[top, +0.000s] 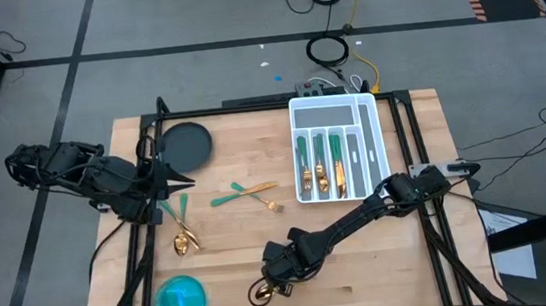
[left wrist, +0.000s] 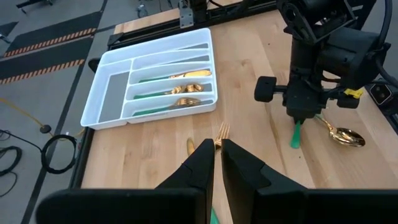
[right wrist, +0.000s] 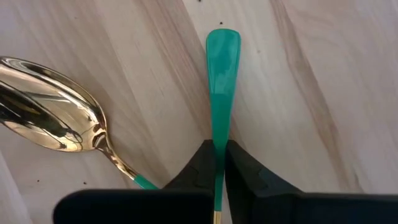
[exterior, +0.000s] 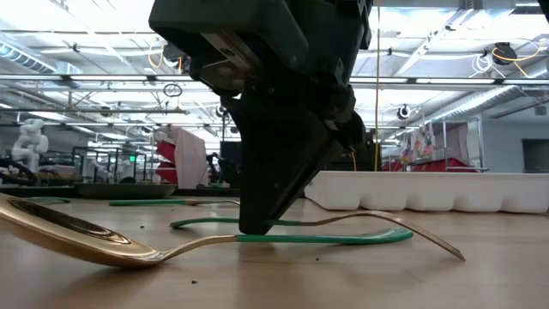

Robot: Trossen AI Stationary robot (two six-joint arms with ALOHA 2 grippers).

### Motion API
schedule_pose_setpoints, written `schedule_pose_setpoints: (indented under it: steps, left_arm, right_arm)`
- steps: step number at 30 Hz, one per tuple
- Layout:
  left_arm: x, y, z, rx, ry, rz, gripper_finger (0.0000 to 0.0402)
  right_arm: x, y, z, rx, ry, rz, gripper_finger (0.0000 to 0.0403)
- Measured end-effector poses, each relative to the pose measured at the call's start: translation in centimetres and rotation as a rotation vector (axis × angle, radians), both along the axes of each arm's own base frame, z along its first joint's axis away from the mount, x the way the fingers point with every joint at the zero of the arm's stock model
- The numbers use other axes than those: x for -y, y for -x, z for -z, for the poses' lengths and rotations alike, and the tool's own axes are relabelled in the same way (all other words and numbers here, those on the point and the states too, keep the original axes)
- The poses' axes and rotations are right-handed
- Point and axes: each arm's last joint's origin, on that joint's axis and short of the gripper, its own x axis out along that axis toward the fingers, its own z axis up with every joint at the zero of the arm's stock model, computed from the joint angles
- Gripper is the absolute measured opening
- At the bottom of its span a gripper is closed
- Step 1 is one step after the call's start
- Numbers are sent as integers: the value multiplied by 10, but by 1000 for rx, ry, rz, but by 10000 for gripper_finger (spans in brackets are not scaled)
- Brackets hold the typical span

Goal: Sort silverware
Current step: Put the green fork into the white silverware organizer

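Right wrist view shows the right tool [right wrist: 219, 155] clamped on the slim green handle [right wrist: 221, 81] of one piece of silverware, the handle lying flat on the wooden surface [right wrist: 323, 93] and running straight out between the two dark fingers. Which kind of piece it is cannot be told. Just beside it lies a gold spoon [right wrist: 50, 121], bowl up, its own green handle passing under the tool.

From above, the right arm [top: 359, 215] reaches in from the right edge, stretched low and long across the surface to the near middle, wrist bent down so the tool stands over the gripped piece.

More silverware is spread about: a crossed pair [top: 247, 193] near the centre, two gold pieces [top: 185, 239] to the left, and several already lying in the slots of the white tray [top: 371, 128] at the far right.

The left arm [top: 84, 176] rests folded at the left edge beside the dark plate [top: 187, 144]; its left tool [left wrist: 217, 160] has fingers nearly together, with a thin gap, holding nothing that can be seen.

A blue dish [top: 180, 302] sits at the near left corner. No readable writing shows anywhere.
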Motion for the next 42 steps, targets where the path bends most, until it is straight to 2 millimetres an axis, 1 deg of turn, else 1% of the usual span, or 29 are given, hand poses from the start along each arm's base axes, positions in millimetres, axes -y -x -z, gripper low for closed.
schedule_pose_setpoints:
  steps: [3,6,10,13,17,21,26,29,34,38,40,42]
  left_arm:
    - [0,0,0,0,0,0,39]
    - [0,0,0,0,0,0,39]
    - [0,0,0,-2,0,0,39]
    - [0,0,0,-2,0,0,39]
    - [0,0,0,-6,-3,0,39]
    - [0,0,0,-6,-3,0,39]
    - [0,0,0,-6,-2,-1,39]
    - [0,1,0,-5,-1,-1,39]
    - [-1,3,-1,2,2,-1,39]
    - [-1,4,-1,6,8,-4,39]
    - [-2,4,-1,8,9,-5,39]
    - [-2,4,-1,8,9,-5,39]
  right_arm:
    - [0,0,-1,1,-4,6,2]
    - [0,0,-6,-6,-9,14,1]
    - [-1,-4,-23,5,-5,-1,1]
    - [4,-7,-38,2,5,3,1]
    - [16,-9,-64,-26,52,8,1]
    - [34,-10,-96,-38,106,4,0]
    - [53,-9,-136,4,139,-18,0]
    - [59,3,-162,55,108,-27,0]
    - [68,30,-210,144,82,-31,0]
    - [76,52,-246,258,112,15,0]
    - [80,62,-261,304,135,46,0]
    - [83,70,-270,332,154,62,0]
